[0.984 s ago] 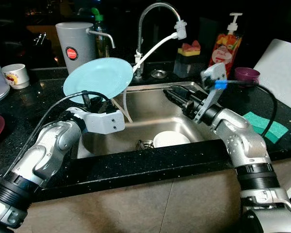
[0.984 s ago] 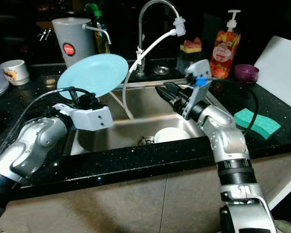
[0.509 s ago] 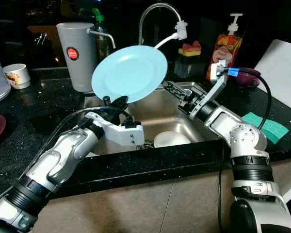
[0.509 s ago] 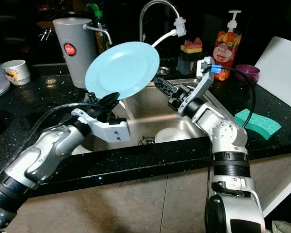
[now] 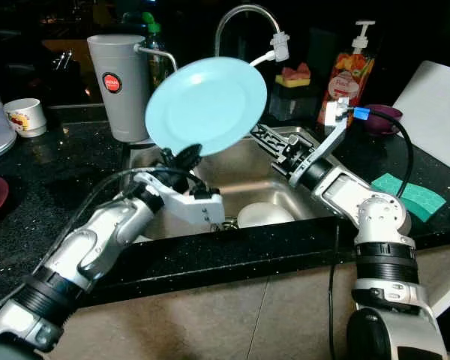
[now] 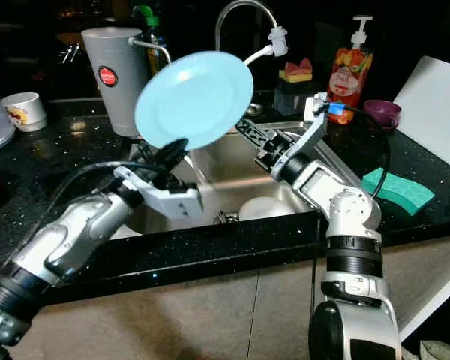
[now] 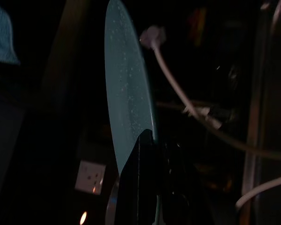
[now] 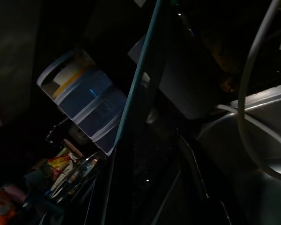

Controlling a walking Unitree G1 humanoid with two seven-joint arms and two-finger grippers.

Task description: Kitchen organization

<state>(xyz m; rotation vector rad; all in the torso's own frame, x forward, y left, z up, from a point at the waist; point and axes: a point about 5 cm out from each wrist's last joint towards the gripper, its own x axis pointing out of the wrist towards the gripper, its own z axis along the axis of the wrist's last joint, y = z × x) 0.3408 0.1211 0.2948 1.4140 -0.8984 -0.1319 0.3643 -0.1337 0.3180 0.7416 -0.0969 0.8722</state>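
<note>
We've got the left gripper (image 5: 181,156) up over the sink (image 5: 249,174), its fingers (image 7: 141,164) clamped on the lower rim of the plate (image 5: 206,106). The pale blue plate stands nearly upright, tilted a touch, held in the air in front of the tap (image 5: 236,19), with its face toward us. From the left wrist we see it edge-on, rim pinched between the fingers.

The right gripper (image 5: 261,135) reaches in from the right side, its tips just behind the plate's right edge. We can't tell whether those fingers are open or closed, nor whether they touch the plate.

Down in the sink a white bowl (image 5: 264,215) sits beside the drain. On the dark table we spot a grey jug (image 5: 118,87) behind the plate, a cup (image 5: 24,116) far left, a soap bottle (image 5: 349,69) and a purple bowl (image 5: 384,116) at the back right, and a green sponge (image 5: 409,195) near the right arm.
</note>
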